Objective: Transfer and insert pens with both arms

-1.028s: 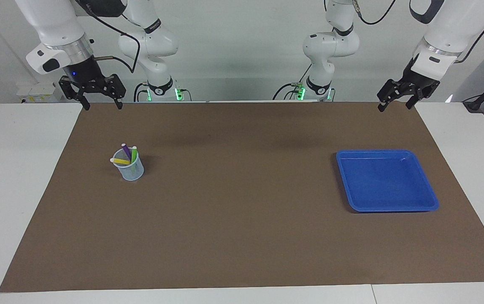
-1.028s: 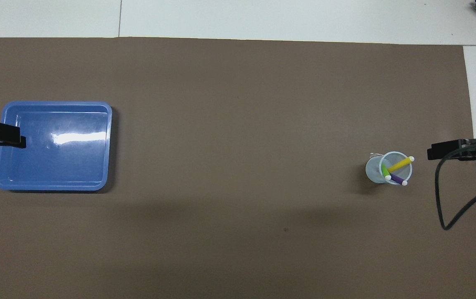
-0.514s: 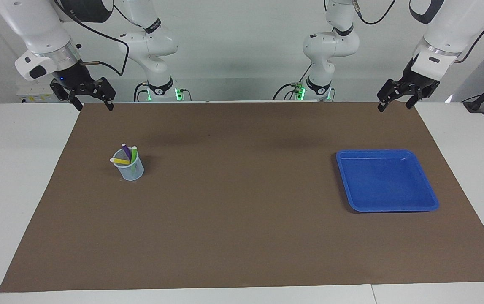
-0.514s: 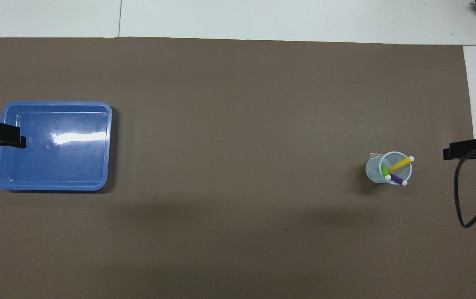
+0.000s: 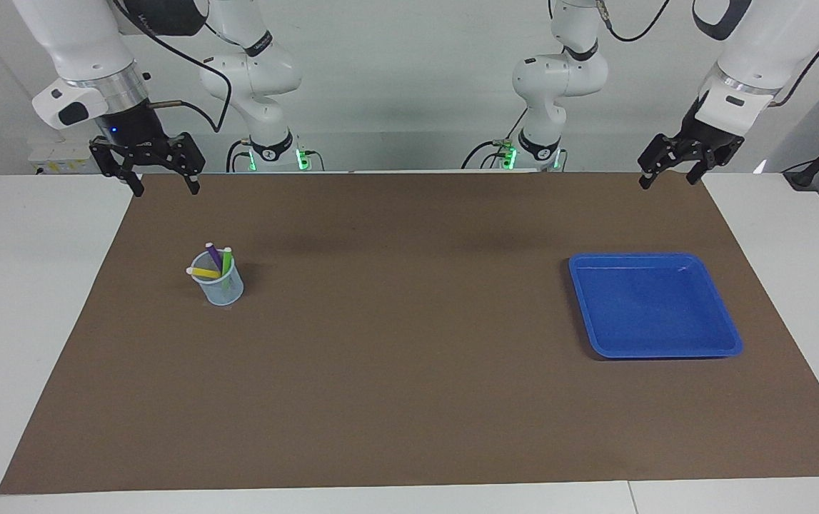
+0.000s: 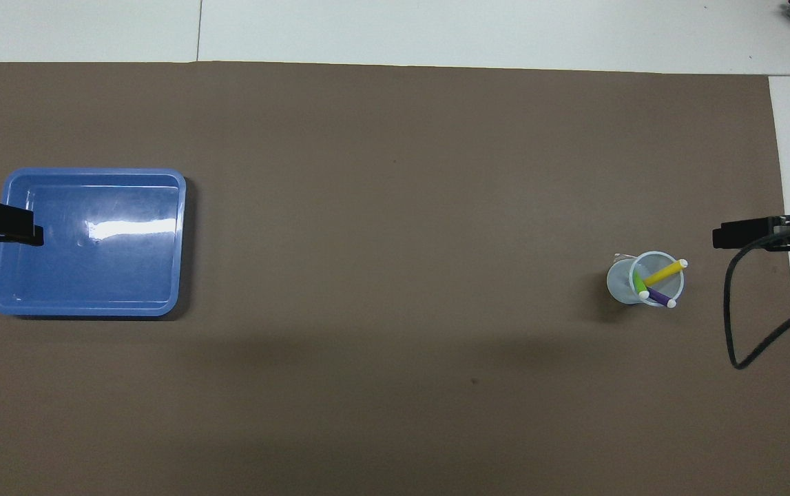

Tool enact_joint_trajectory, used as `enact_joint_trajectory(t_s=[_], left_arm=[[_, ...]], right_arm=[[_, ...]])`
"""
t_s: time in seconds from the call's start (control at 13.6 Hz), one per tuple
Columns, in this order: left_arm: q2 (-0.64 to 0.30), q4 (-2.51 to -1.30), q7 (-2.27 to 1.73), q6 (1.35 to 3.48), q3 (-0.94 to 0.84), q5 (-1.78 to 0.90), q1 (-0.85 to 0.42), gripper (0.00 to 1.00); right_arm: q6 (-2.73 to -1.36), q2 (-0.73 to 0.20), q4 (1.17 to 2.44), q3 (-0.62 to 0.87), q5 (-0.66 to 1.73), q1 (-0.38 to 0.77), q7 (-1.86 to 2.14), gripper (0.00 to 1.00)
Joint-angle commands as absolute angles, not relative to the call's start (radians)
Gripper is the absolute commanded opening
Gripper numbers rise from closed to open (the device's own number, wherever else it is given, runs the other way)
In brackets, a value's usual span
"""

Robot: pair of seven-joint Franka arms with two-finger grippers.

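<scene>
Three pens, yellow (image 5: 203, 272), purple (image 5: 214, 255) and green (image 5: 226, 262), stand in a pale translucent cup (image 5: 222, 287) on the brown mat toward the right arm's end of the table. The overhead view shows the cup (image 6: 625, 282) with the pens leaning in it. My right gripper (image 5: 165, 187) is open and empty, up in the air over the mat near the cup; it also shows in the overhead view (image 6: 746, 236). My left gripper (image 5: 668, 180) is open and empty, raised over the blue tray, and it waits there; its finger shows in the overhead view (image 6: 2, 231).
An empty blue tray (image 5: 655, 305) lies on the mat toward the left arm's end, also in the overhead view (image 6: 91, 275). Two smaller white arm bases with green lights (image 5: 273, 151) (image 5: 534, 151) stand at the robots' edge. A black cable (image 6: 746, 331) hangs from the right arm.
My right gripper swung out toward the right arm's end of the table and has come back, still open and empty. The left arm, cup and tray have not moved.
</scene>
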State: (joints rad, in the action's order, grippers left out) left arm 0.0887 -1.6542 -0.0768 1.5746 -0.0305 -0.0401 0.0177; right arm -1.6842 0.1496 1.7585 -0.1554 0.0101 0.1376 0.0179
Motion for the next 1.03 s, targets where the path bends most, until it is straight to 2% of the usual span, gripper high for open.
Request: enact_joint_trajectory(t_s=[0.0,0.37,0.73,0.81,0.95], left_arm=[[0.092,-1.651,-0.067,1.568,-0.028,-0.051,0.015,1.0],[0.092,-1.651,-0.066,1.568,-0.029,-0.051,0.015,1.0],[0.092,-1.651,-0.067,1.568,-0.032,-0.051,0.015,1.0],[0.092,-1.651,-0.067,1.568,-0.032,-0.051,0.015,1.0],[0.092,-1.651,-0.066,1.568,-0.034,-0.051,0.017,1.0]], right_arm=[[-1.585,0.178,1.737,-0.156,0.02,0.12,0.031,1.0],[-1.507,0.208,1.681,-0.184,0.024,0.12,0.058,1.0],[-1.508,0.219,1.655,-0.155,0.006,0.166,0.236,1.0],[-1.525,0.23,1.661,-0.163,0.005,0.166,0.268,1.0],[-1.601,0.195,1.675,-0.161,0.0,0.156,0.282,1.0]])
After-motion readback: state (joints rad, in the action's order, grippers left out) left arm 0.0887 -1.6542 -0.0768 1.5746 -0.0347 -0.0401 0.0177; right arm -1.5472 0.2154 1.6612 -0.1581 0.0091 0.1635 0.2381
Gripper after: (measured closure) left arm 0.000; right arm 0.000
